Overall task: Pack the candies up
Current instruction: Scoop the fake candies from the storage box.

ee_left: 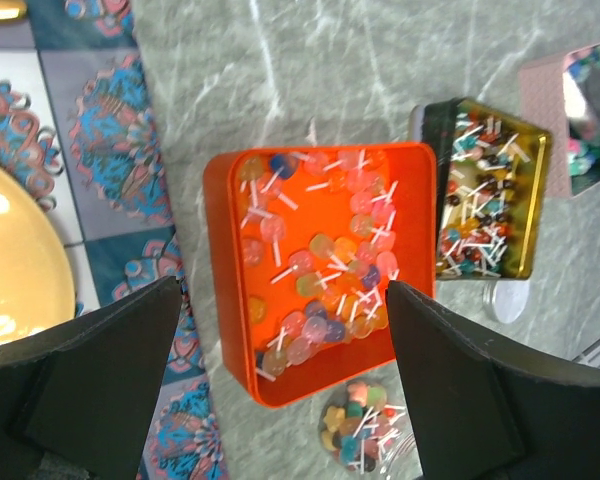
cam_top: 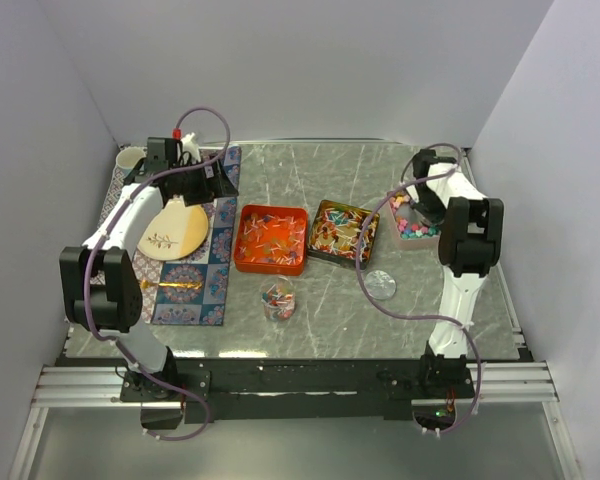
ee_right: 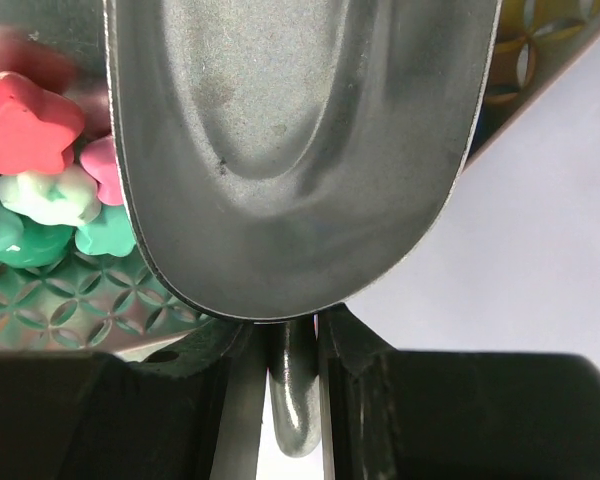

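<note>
- The grey marbled table (cam_top: 310, 175) carries everything; a blue patterned placemat (cam_top: 215, 265) covers its left part.
- A round cream plate (cam_top: 175, 232) lies on the placemat. The left arm reaches over it toward the far side of the table.
- The square orange plastic box (cam_top: 268, 268) stands just right of the placemat. Its floor is covered with candies (ee_left: 320, 250), small round coloured pieces on thin white sticks.
- A dark gold-rimmed metal tin (cam_top: 330, 257) sits just beside the orange box on its right, also holding stick candies.
- A pale pink box (cam_top: 405, 243) stands near the right edge with star-shaped pink, white and green candies inside. The right arm bends over it.
- The left gripper (ee_left: 285, 300) hangs above the placemat's right edge, its jaws wide apart and holding nothing.
- The right gripper (ee_right: 280, 340) has its jaws clamped on the handle of a grey metal scoop (ee_right: 300, 150). The scoop's bowl is right beside the star candies.
- A small clear round jar (cam_top: 279, 299) stands in front of the orange box, partly filled with mixed candies.
- A clear round lid (cam_top: 381, 285) lies flat on the table, in front of the tin and to the right of the jar.
</note>
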You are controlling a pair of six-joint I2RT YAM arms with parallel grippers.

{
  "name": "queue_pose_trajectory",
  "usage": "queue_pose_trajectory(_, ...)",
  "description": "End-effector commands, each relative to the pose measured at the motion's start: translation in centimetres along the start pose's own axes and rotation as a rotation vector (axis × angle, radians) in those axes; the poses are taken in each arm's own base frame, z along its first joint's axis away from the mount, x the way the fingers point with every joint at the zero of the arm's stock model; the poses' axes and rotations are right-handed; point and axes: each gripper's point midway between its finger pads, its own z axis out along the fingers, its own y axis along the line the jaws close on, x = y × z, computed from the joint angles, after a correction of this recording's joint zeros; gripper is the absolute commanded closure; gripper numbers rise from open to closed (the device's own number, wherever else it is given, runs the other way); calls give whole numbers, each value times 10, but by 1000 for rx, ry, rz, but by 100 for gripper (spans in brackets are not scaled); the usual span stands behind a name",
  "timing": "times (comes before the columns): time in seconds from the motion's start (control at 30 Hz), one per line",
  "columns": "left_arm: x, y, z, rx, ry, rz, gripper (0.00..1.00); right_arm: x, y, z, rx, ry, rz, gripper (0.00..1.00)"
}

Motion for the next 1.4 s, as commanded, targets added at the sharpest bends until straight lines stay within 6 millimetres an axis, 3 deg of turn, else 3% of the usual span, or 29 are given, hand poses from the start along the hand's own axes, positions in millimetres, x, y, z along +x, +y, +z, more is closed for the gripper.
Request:
queue_pose_trajectory(0.0, 9, 9, 5, -30, 26, 27, 11, -31, 30, 32, -215, -144, 89, 100)
queue_pose_trajectory(0.1, 9, 11, 7, -37, 38, 34, 11, -35, 20, 32, -181, -189, 106, 100)
queue_pose_trajectory(0.13, 5, 10, 7, -36, 36, 46, 11, -36, 10, 19, -133, -242, 67, 100)
queue_pose_trajectory(0.17, 4, 11, 7, -39, 37, 51, 11, -35, 16, 26, -104, -267, 45, 100)
queue_pose_trajectory(0.47, 4, 15, 15, -43, 71, 60, 11, -21, 26, 17, -76, -377, 70, 100)
queue_pose_trajectory(0.8, -4, 15, 16, -45, 80, 104, 12, -6, 24, -6, -74, -466, 134, 100)
queue_pose_trajectory(0.97, -6, 13, 13, -36, 73, 129, 12, -2, 19, -29, -35, -541, 146, 100)
queue_pose_trajectory(1.37, -16, 9, 10, -36, 46, 152, 12, 11, 15, -52, 52, -653, 181, 100)
